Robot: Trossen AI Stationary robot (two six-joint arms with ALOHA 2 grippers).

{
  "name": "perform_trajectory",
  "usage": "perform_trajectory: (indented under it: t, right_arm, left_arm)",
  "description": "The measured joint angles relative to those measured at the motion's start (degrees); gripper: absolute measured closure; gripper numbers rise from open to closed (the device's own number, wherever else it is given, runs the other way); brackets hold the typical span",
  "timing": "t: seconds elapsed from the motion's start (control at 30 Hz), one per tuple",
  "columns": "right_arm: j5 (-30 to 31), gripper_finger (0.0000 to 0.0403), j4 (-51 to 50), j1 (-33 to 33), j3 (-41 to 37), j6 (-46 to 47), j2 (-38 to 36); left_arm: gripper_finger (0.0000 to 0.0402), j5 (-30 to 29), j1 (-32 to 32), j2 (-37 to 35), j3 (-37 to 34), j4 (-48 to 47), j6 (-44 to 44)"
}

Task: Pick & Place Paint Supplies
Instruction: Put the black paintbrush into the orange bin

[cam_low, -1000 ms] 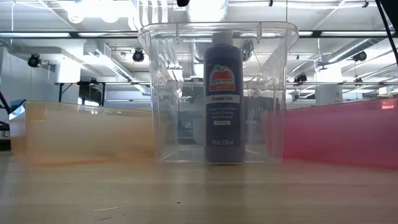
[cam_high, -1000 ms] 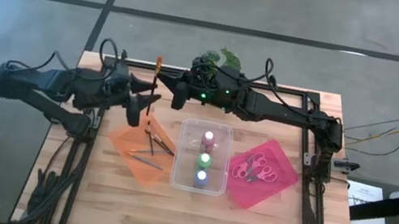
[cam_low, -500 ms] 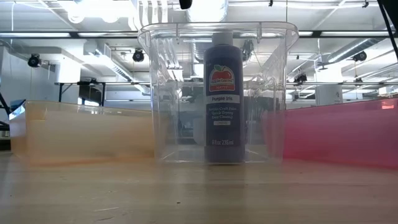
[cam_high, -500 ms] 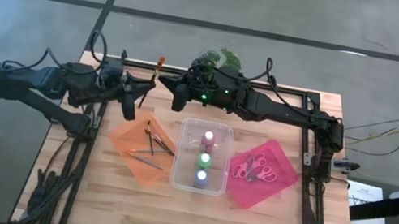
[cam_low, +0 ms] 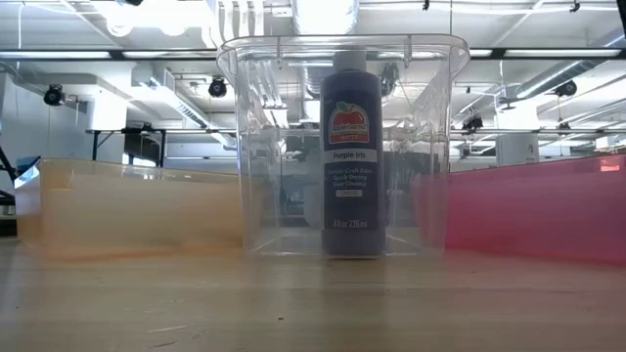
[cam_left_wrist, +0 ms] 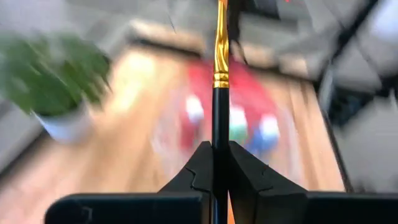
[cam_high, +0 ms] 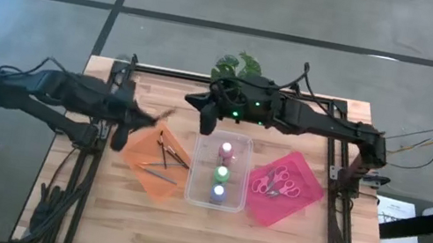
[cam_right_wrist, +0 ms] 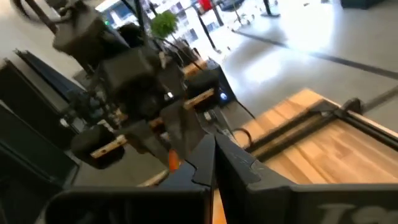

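Observation:
My left gripper (cam_high: 139,117) hangs over the far left part of the orange tray (cam_high: 157,163), shut on a paintbrush (cam_left_wrist: 219,93) that has a black handle, a gold ferrule and an orange end. My right gripper (cam_high: 204,119) is shut and holds nothing, above the far edge of the clear bin (cam_high: 221,171). In that bin stand a pink-capped bottle (cam_high: 226,151), a green-capped one (cam_high: 222,174) and a blue-capped one (cam_high: 218,194). More brushes (cam_high: 167,159) lie in the orange tray. The scissors (cam_high: 275,184) lie in the pink tray (cam_high: 297,198). My left gripper pinches the brush's black handle (cam_left_wrist: 217,134) between its two fingers. The brush runs along the fingers and sticks out ahead of them, toward the table's right. It is lifted clear above the orange tray and lies close to level (cam_high: 160,115).
A potted plant (cam_high: 240,61) stands at the far edge behind my right arm. In the low view a purple paint bottle (cam_low: 350,147) stands inside the clear bin, with the orange tray (cam_low: 127,210) and pink tray (cam_low: 538,210) on either side. Bare wood lies along the near edge.
My left gripper has shut on the brush and drawn back toward the table's left and near edges. The brush, pointing toward the table's far edge a second ago, now lies nearly level, pointing toward the table's right. My right gripper has moved toward the right, away from the brush and over the bin's far edge.

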Motion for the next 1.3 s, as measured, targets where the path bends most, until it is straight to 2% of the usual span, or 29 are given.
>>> perform_trajectory:
  t: [0.17, 0.27, 0.37, 0.53, 0.73, 0.87, 1.0, 1.3]
  right_arm:
    - [0.65, 0.0394, -6.02, 1.53, -0.03, -0.44, -2.84]
    - [0.93, 0.0394, -9.55, 2.59, -0.01, -0.11, -4.56]
    - [5.14, 0.0394, -13.54, 4.44, -0.01, 1.08, -5.81]
    - [14.49, 0.0394, -19.86, 9.1, -0.03, 3.9, -8.17]
    - [25.21, 0.0394, -23.28, 15.68, -0.71, 8.09, -10.23]
    - [29.46, 0.0394, -23.63, 18.93, -3.03, 11.78, -11.69]
    - [32.88, 0.0394, -23.69, 21.24, -4.49, 14.77, -12.05]
    - [36.61, 0.0394, -23.6, 23.86, -4.75, 16.56, -11.97]
  left_arm:
    - [0.0377, 7.98, 0.04, 3.78, -0.17, -14.02, 1.69]
    - [0.0377, 11.93, -0.02, 7.49, -0.34, -18.6, 5.97]
    - [0.0377, 13.76, 0.0, 10.95, -1.64, -19.93, 10.54]
    - [0.0377, 13.87, 0.04, 14.28, -6.94, -18.55, 13.95]
    - [0.0377, 14.98, 0.11, 12.68, -17.04, -10.83, 13.25]
    - [0.0377, 15.79, 0.2, 12.31, -23.36, -8.18, 13.28]
    - [0.0377, 15.5, 0.79, 14.38, -21.97, -6.47, 17.88]
    - [0.0377, 18.06, 8.29, 20.19, -22.84, -6.71, 19.15]
